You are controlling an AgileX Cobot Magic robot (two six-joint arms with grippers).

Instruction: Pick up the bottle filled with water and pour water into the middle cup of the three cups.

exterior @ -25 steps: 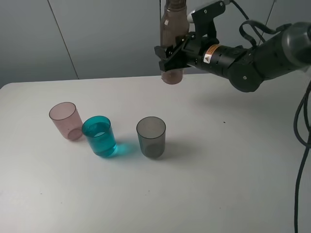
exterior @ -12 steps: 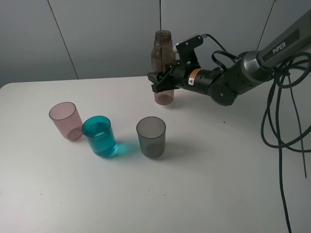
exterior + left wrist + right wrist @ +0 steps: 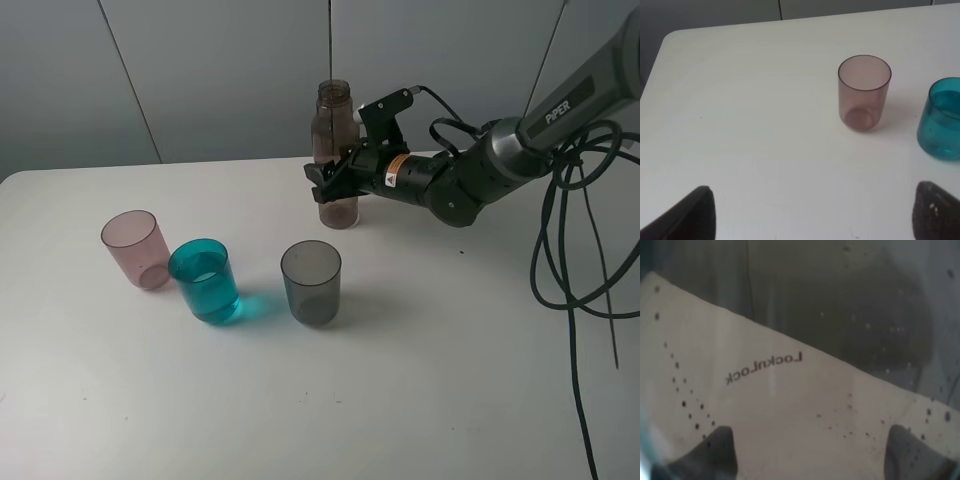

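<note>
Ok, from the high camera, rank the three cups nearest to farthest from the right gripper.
From the right gripper, shut on the bottle:
1. Grey cup, below it, rightmost of the row.
2. Teal cup, middle of the row.
3. Pink cup, far left.

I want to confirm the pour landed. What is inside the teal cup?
The teal cup holds clear water in its lower part, with a pale surface visible through the rim. The very bottom is hard to make out through the tinted wall.
</note>
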